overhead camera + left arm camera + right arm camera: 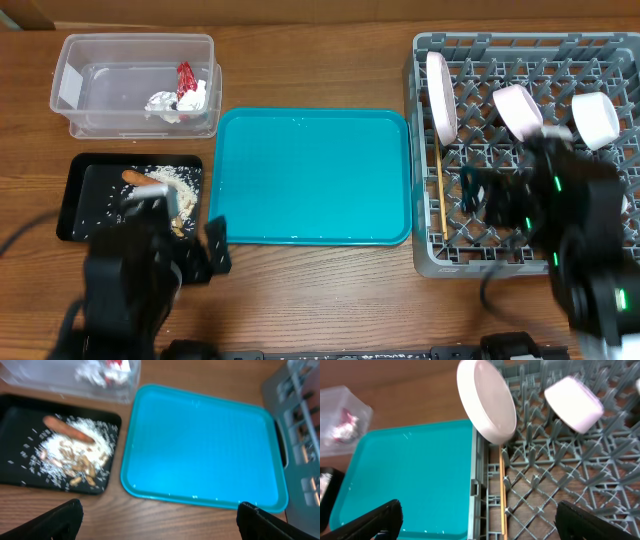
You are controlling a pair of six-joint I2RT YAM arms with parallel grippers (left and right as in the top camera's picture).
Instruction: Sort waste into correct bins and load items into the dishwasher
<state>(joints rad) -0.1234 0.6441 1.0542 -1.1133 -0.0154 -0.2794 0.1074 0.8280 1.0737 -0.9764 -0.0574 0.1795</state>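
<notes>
**Wooden counter, both tools free, sorting looks done**

Brown wood counter runs under everything, and I hang over its near edge. My left tool [160,512] has its fingers spread wide with nothing between them. My right tool [477,510] stands just as wide and just as empty.

Below my left tool lies the black tray [75,200]. It holds the scraps [75,457] in a heap, with the carrot stick [67,431] across the top. I judge that this is the bin for food. Behind it the tub [80,75] keeps the tissue [163,103] and the wrapper [185,75], the dry rubbish, together at its right end.

The teal tray [310,175] sits between the bins and the rack [520,45], with only a few specks on it.

Under my right tool the chopsticks [502,490] lie flat along the rack's left edge, probably because the pegs cannot prop anything so thin. The plate [487,400] stands on edge between pegs. A bowl [572,397] leans tilted beside it, and a white cup-like piece [597,118] sits further right. I read the tilt as letting them drain.
</notes>
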